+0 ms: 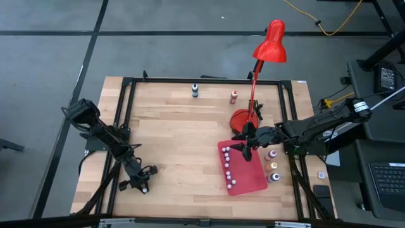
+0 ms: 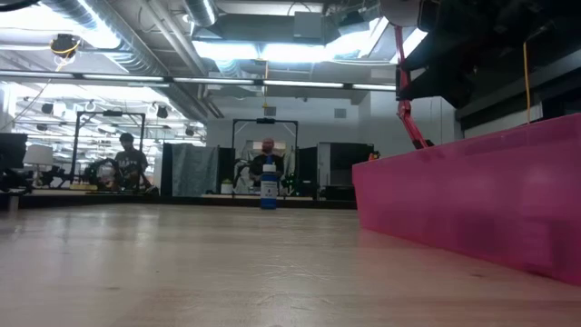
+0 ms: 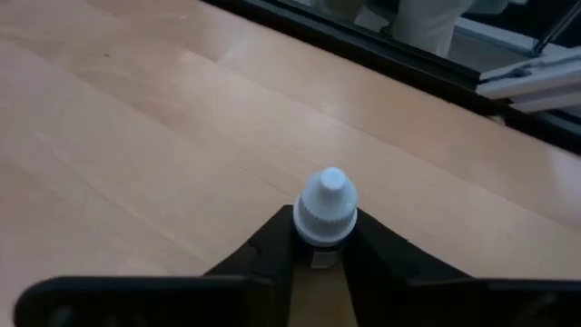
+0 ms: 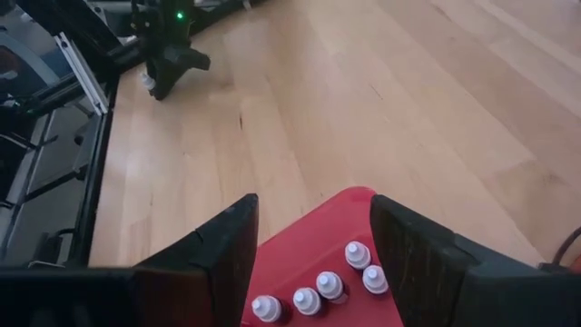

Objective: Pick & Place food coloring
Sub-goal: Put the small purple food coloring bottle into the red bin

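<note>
Overhead and wrist views of a wooden table (image 1: 177,139) framed by a dark rail.

Left gripper (image 3: 322,250): low at the table's near left corner, its two dark fingers pressed against the sides of one small food coloring bottle (image 3: 325,211), pinching it just below its ribbed white cap. The bottle stands upright between the fingers; whether its base touches the wood cannot be told.

Right gripper (image 4: 313,241): held over the far end of the red mat (image 1: 253,180), which lies near the table's near right corner. Its fingers are spread, with nothing between them. Below them, in the right wrist view, a cluster of white-capped bottles (image 4: 318,292) stands on the mat.

Remaining food coloring: a line of small pale-capped bottles (image 1: 228,168) runs along the mat's left side. Three larger bottles (image 1: 273,166) stand in a row just off the mat's right edge, beside the table's right rail. Two single bottles stand near the far edge, well apart from the mat: a dark one (image 1: 195,90) and an orange-red one (image 1: 233,96).

A red desk lamp (image 1: 269,44) has its round base on the table just beyond the mat.

In the low view, the mat's edge fills the right side, and people show in the room behind.
</note>
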